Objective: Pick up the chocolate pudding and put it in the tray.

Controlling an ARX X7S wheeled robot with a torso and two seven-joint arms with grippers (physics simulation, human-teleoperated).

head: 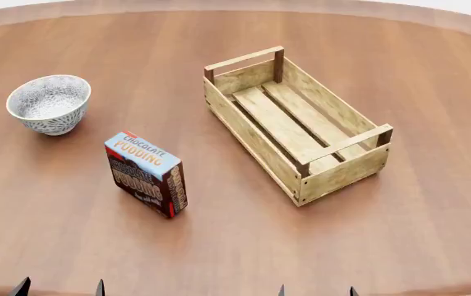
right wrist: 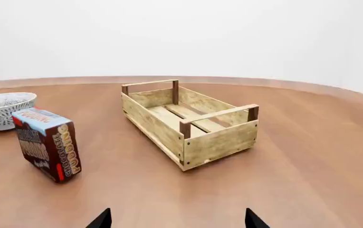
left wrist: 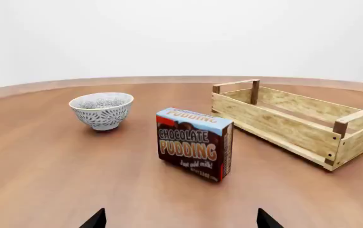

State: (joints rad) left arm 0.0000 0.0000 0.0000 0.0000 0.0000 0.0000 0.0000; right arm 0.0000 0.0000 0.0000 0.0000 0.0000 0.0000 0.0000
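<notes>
The chocolate pudding carton (head: 147, 174) stands upright on the wooden table, light-blue top up, left of the tray; it also shows in the left wrist view (left wrist: 194, 142) and the right wrist view (right wrist: 47, 143). The tray (head: 294, 123), an empty slatted wooden crate, lies at the middle right; it also shows in the left wrist view (left wrist: 299, 121) and the right wrist view (right wrist: 188, 121). My left gripper (head: 58, 288) is open and empty at the near edge, well short of the carton. My right gripper (head: 316, 291) is open and empty, near the edge in front of the tray.
A grey-white patterned bowl (head: 50, 103) stands at the far left, behind the carton; it also shows in the left wrist view (left wrist: 102, 110). The round table's far rim (head: 235, 6) curves across the back.
</notes>
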